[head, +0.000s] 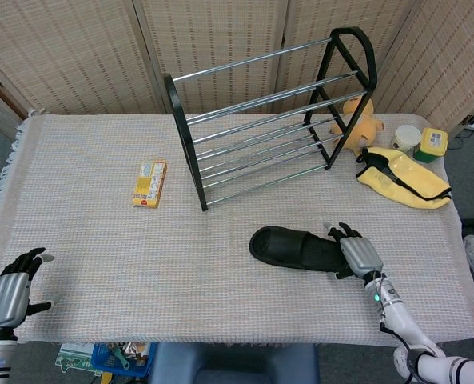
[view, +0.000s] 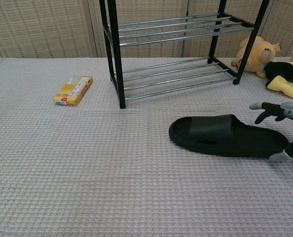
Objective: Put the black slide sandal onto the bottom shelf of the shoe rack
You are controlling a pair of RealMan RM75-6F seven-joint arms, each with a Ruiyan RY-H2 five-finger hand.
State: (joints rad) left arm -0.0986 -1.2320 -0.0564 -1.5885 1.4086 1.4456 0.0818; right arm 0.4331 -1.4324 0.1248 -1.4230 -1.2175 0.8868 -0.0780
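Where right hand [head: 356, 254] spreads, sandal [head: 299, 249] heel.

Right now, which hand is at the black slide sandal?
The right hand, fingers spread at the black slide sandal's heel end; the left hand sits far off at the table's opposite corner.

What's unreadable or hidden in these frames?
- Right hand: chest view's right edge cuts it off; contact with the black slide sandal unclear.
- Left hand: absent from the chest view.
- Yellow box: print too small in both views.
- Stuffed toy: partly behind the shoe rack frame.
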